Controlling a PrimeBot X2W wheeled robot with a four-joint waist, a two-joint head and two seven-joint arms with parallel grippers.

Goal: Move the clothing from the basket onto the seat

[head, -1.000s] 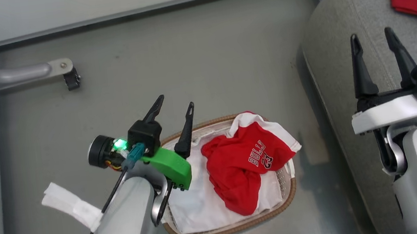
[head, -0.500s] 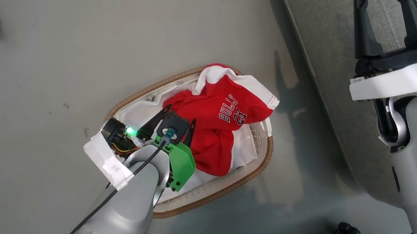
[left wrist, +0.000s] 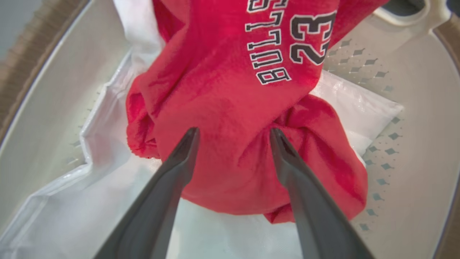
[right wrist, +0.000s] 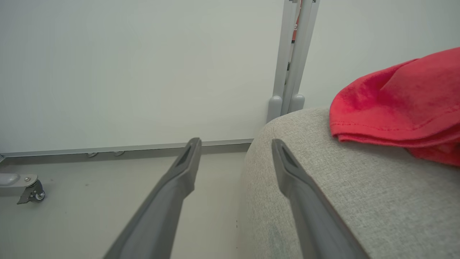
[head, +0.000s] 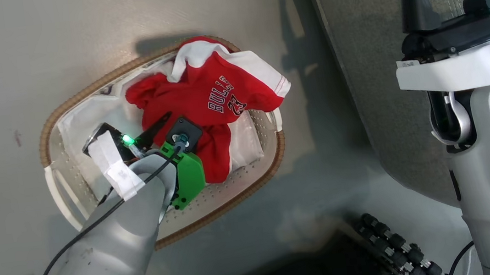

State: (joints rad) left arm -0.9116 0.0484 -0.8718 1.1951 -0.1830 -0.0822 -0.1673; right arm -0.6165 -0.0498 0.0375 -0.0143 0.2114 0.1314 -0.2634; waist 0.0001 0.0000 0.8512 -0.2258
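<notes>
Lower than a second ago, the left gripper [left wrist: 233,133] has dropped from above the rim into the oval white perforated plastic basket with a brown woven rim [head: 240,179]. Its two dark fingers are spread wide on either side of the bunched lower end of the crumpled red "BULLS 23" garment with white trim [head: 205,109], not closed on it. The head camera has tipped downward meanwhile, so the basket now sits higher in its view; the garment has kept its place on the plain white liner sheet [left wrist: 90,201].

The basket's long axis runs left to right across the head view, with its right handle end nearest the large grey woven-fabric seat cushion [head: 371,72]. The garment lies across that axis, white-trimmed end uppermost and lettering slanting up to the right.

The right gripper [right wrist: 235,143] stays spread open and empty at the seat's edge, near a second red garment [right wrist: 399,108] lying on the cushion.
</notes>
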